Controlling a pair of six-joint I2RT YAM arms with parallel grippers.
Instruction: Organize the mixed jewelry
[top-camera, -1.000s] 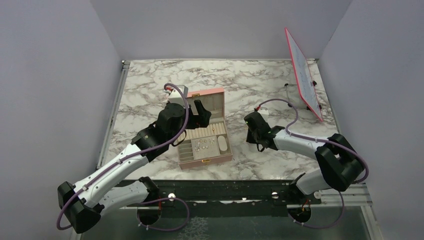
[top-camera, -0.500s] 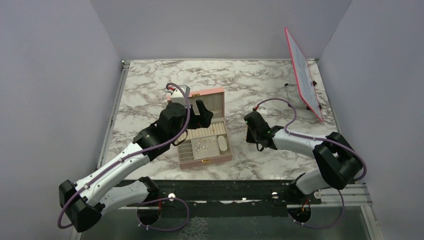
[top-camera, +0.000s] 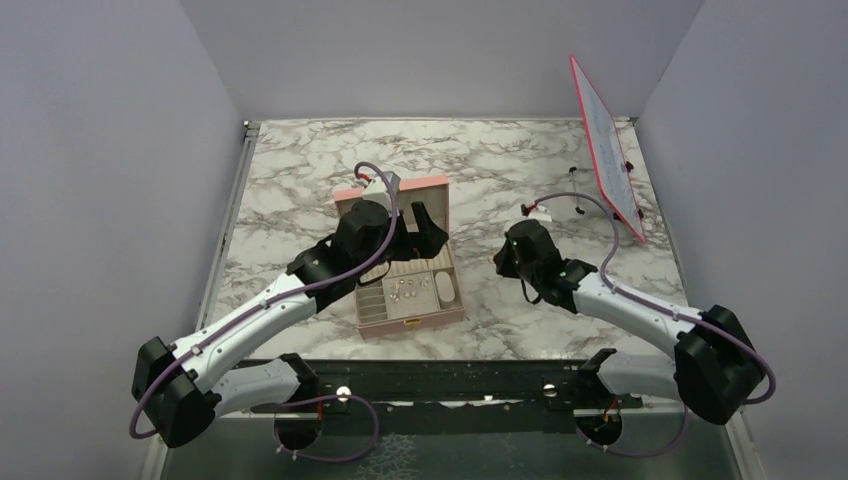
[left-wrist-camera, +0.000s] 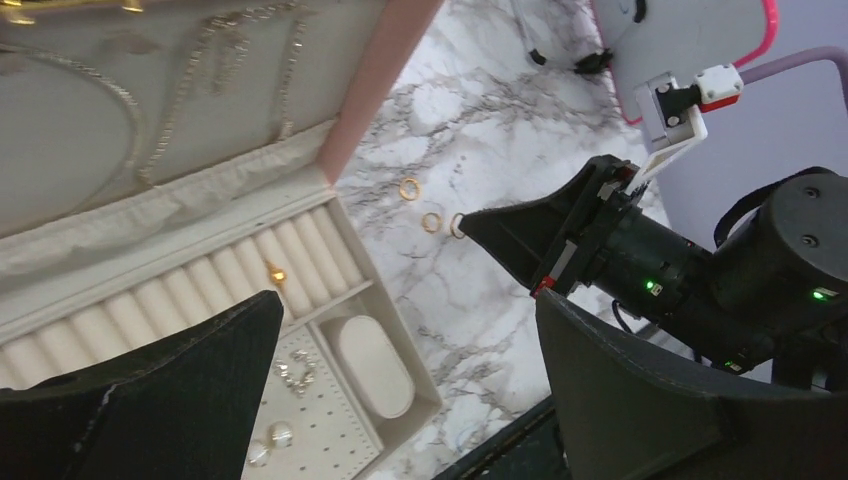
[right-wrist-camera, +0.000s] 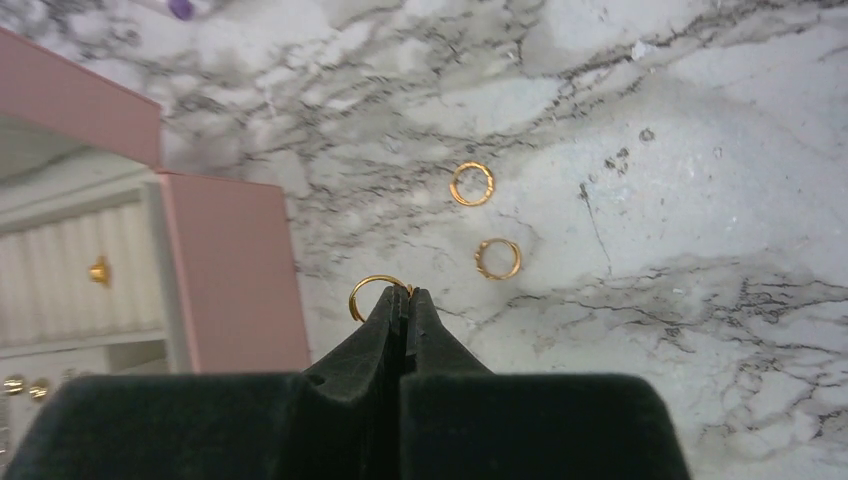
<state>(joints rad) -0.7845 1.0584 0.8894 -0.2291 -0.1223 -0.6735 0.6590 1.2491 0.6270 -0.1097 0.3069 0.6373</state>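
Note:
The mixed jewelry lies partly on the marble and partly in the pink box (top-camera: 442, 316). In the right wrist view my right gripper (right-wrist-camera: 405, 293) is shut, its tips pinching a thin gold ring (right-wrist-camera: 372, 290) just right of the box wall (right-wrist-camera: 235, 270). Two more gold rings (right-wrist-camera: 471, 184) (right-wrist-camera: 497, 258) lie loose beyond it. My left gripper (left-wrist-camera: 410, 400) hangs open above the box, nothing between its fingers. Below it, a gold ring (left-wrist-camera: 275, 272) sits in the ring rolls and small earrings (left-wrist-camera: 290, 372) rest on the perforated pad.
Necklaces (left-wrist-camera: 200, 60) hang in the box's raised lid. A pale oval pad (left-wrist-camera: 372, 365) fills the box's corner compartment. A pink-edged board (top-camera: 605, 145) leans against the back right wall. The left gripper is over the box's right side, the right one over the marble beside it.
My right gripper closed on the gold ring beside the box. The left arm swung right over the box and its jaws spread a little wider.

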